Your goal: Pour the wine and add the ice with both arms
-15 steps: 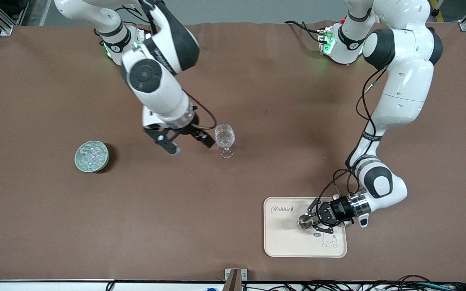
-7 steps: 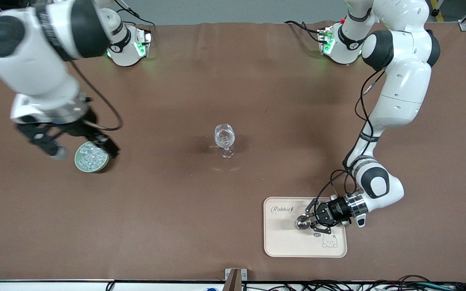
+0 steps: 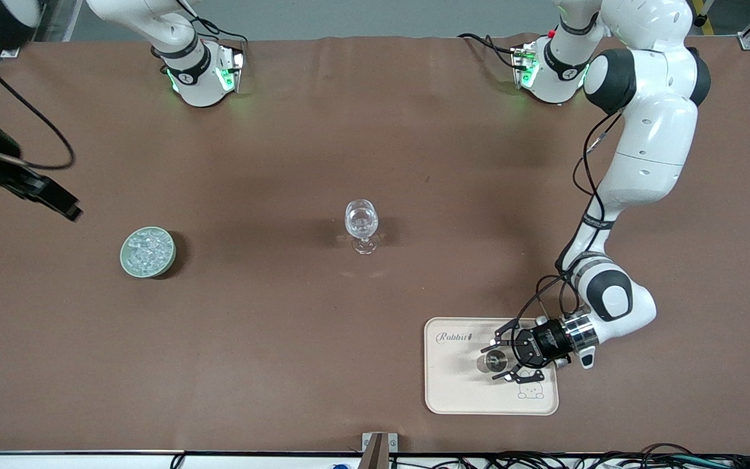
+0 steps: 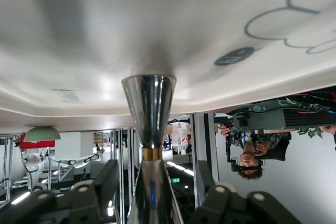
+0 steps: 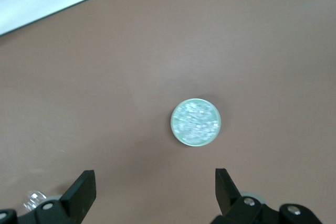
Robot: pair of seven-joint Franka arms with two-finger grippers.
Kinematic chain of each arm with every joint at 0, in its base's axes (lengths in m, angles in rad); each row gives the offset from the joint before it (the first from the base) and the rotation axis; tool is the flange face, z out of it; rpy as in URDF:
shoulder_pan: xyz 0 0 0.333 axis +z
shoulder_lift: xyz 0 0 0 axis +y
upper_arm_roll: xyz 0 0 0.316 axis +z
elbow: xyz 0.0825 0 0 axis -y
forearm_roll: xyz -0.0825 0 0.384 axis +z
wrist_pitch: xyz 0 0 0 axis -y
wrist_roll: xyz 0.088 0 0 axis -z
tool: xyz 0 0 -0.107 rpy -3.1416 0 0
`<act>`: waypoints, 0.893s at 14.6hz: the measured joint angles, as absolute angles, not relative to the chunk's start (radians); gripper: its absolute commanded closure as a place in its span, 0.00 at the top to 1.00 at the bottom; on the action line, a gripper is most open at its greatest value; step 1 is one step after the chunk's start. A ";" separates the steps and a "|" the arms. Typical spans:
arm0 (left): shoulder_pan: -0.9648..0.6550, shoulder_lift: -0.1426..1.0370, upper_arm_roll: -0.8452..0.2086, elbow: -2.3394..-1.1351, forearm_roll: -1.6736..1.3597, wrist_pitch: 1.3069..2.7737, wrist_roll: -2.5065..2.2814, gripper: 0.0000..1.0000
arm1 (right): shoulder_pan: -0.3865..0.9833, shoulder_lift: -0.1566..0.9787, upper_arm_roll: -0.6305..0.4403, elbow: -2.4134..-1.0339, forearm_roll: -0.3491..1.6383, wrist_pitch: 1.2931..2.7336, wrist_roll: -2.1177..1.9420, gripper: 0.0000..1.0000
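Observation:
A clear wine glass (image 3: 362,225) stands upright mid-table. A pale green bowl (image 3: 148,251) of small clear ice cubes (image 3: 147,249) sits toward the right arm's end; the right wrist view looks down on it (image 5: 195,121). My right gripper (image 3: 17,212) is open and empty, high over the table's edge at that end; its fingers (image 5: 83,182) stand wide apart. My left gripper (image 3: 496,358) is low over the cream tray (image 3: 453,391). It is open around a silvery hourglass-shaped metal cup (image 4: 149,103) with a gold band, which stands on the tray, and its fingers (image 4: 107,174) stand clear of the cup.
The tray lies near the front edge toward the left arm's end, printed with "Rabbit" and a small bear. The brown table cover (image 3: 375,130) spans the table. The wine glass peeks into the right wrist view's corner (image 5: 32,199).
My right arm swung from beside the wine glass, past the ice bowl, out to the table's edge. My left gripper opened off the metal cup on the tray.

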State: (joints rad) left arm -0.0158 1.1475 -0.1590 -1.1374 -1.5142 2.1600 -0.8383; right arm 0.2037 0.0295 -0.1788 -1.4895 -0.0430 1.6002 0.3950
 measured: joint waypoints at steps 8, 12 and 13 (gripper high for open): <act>0.015 1.068 -0.094 -1.128 -1.346 1.947 -0.838 1.00 | -0.005 -0.043 -0.115 -1.486 -0.043 1.470 0.041 1.00; 0.027 1.009 0.068 -1.127 -1.225 1.739 -0.797 1.00 | -0.004 -0.034 -0.107 -1.490 -0.038 1.467 0.041 1.00; 0.034 0.988 0.079 -1.128 -1.167 1.712 -0.761 1.00 | -0.004 -0.033 -0.105 -1.491 -0.037 1.465 0.040 1.00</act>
